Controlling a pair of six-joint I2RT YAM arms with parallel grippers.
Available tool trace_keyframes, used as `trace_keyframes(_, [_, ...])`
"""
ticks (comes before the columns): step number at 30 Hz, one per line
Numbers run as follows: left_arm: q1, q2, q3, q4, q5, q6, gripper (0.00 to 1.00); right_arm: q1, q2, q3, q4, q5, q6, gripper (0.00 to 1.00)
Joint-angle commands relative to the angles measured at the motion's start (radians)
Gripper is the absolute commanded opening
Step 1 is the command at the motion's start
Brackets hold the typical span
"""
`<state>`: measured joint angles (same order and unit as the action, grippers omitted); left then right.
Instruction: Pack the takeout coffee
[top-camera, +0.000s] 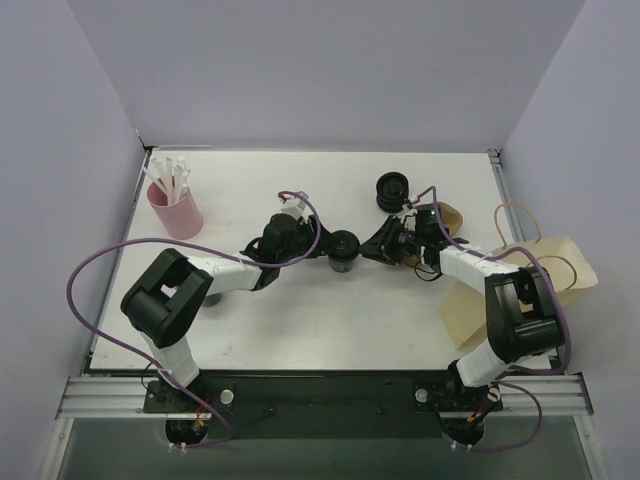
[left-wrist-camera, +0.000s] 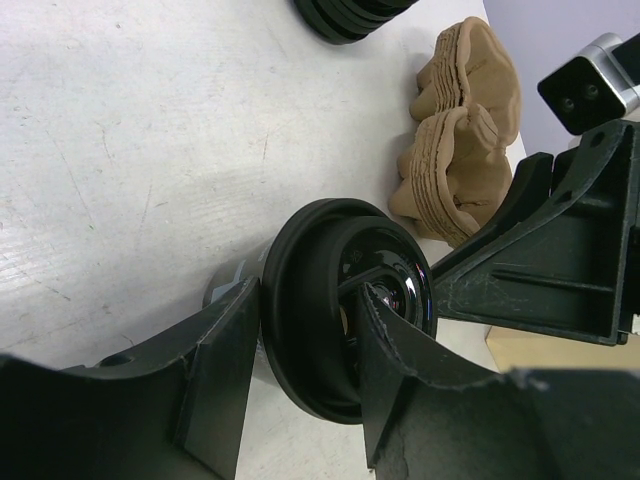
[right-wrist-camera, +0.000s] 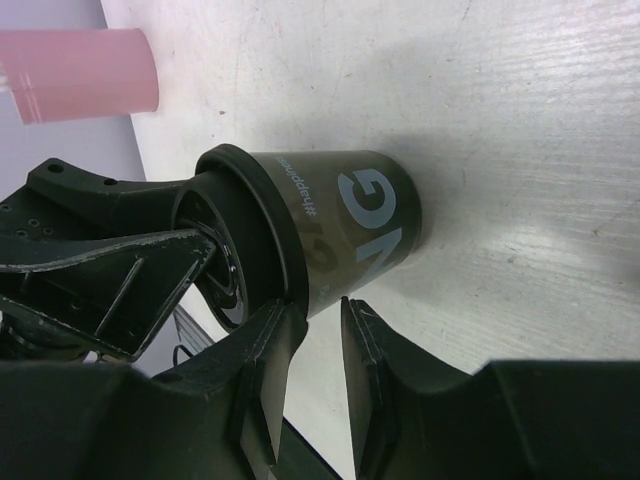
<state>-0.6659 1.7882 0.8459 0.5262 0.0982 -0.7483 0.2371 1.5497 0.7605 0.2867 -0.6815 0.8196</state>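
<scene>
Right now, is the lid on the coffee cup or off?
On: the black lid caps the cup, with no gap visible at the rim.

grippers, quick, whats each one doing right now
left gripper: closed on the lid rim of the takeout coffee cup
right gripper: at the cup, grip cannot be told

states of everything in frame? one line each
takeout coffee: upright, lidded, not bagged.
left gripper: closed on the coffee from the side.
right gripper: slightly open beside the cup, holding nothing.
paper bag: standing upright at the table's right edge.
pink cup: upright, white sticks inside.
black rings: stacked.
</scene>
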Motion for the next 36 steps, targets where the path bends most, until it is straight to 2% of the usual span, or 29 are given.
trace_keyframes(1, [-0.017,0.178,-0.131,-0.598,-0.072,0.113,0.5,0.008,0.043,-0.024,0.133,-0.039,0.042,0.27])
trace_keyframes(14, [-0.017,0.181,-0.123,-0.609,-0.074,0.113,0.49,-0.002,-0.049,-0.003,0.066,-0.024,0.041,0.26])
trace_keyframes(36, [-0.017,0.177,-0.12,-0.617,-0.081,0.112,0.49,-0.002,-0.027,0.003,0.06,-0.039,0.038,0.26])
